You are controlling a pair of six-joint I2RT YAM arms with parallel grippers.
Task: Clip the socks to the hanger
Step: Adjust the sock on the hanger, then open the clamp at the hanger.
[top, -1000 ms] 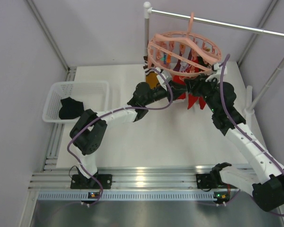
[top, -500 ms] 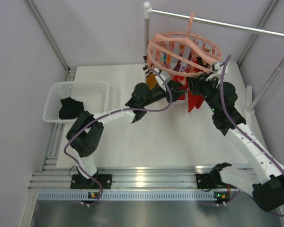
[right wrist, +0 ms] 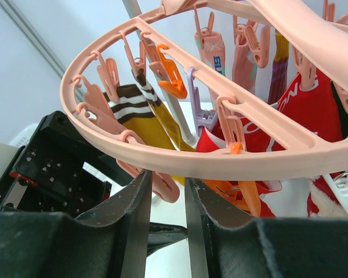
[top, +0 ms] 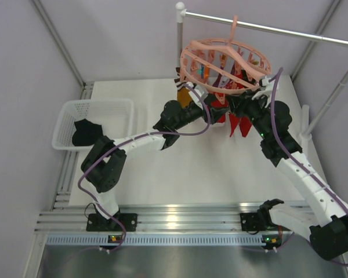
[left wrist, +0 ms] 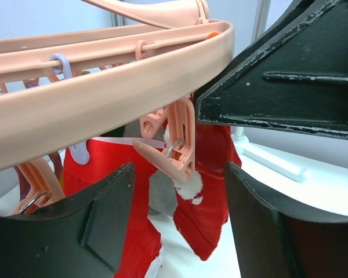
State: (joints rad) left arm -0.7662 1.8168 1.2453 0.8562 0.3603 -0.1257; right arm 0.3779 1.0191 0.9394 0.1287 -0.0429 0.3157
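The round salmon-pink plastic hanger (top: 246, 59) hangs from a pale metal rail (top: 278, 29) — bright red fabric socks (top: 239, 124) dangle beneath it, above the white counter (top: 191, 168).

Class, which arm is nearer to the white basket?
Left. The left arm has its elbow just beside the near right corner of the basket; the right arm stretches along the right side of the table, well away from it.
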